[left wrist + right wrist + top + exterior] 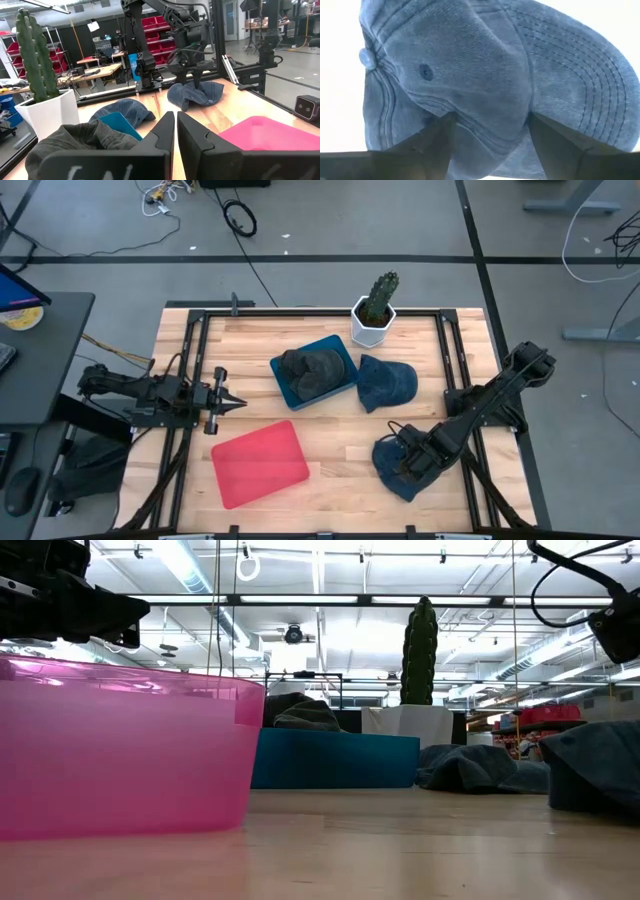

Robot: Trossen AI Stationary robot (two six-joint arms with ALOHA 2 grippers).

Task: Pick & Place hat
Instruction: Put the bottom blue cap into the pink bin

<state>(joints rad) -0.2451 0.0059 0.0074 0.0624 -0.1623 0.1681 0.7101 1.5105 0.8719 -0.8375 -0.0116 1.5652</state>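
The right hand [408, 463] sits right on the blue hat [400, 465] at the desk's [340, 455] front-right corner, fingers spread across its crown, while the left hand [225, 402], fingers together, waits far off.

The high view looks straight down on the whole light wooden slatted table [330, 455]. The low view sits at tabletop level, close behind the translucent pink plastic bin [120, 755], which both share.
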